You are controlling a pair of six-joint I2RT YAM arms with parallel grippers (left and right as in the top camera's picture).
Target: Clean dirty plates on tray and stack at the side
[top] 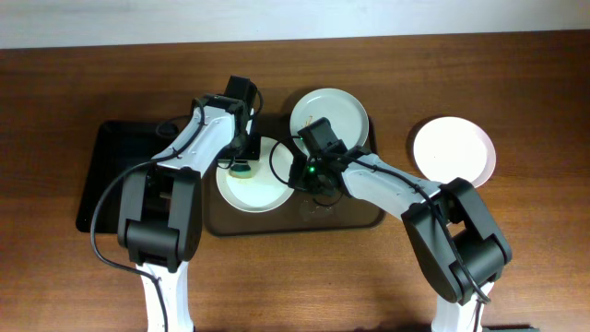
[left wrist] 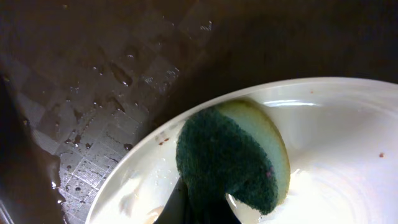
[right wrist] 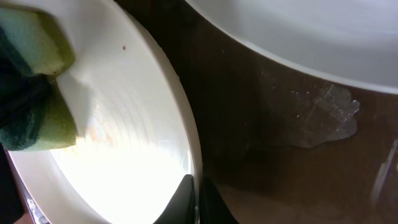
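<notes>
A white plate (top: 253, 192) lies on the left part of the dark brown tray (top: 359, 219). My left gripper (top: 241, 166) is shut on a green and yellow sponge (left wrist: 230, 158) pressed on this plate (left wrist: 336, 143). My right gripper (right wrist: 198, 202) is shut on the plate's right rim (right wrist: 186, 143), one finger inside and one outside. A second white plate (top: 339, 112) lies at the tray's back right. A third, faintly pinkish-white plate (top: 452, 150) lies on the table right of the tray.
A smaller glossy black tray (top: 115, 171) lies left of the brown tray. The brown tray floor is wet (left wrist: 93, 93), with a puddle (right wrist: 323, 118) between the two plates. Only the right arm reaches over the tray's middle.
</notes>
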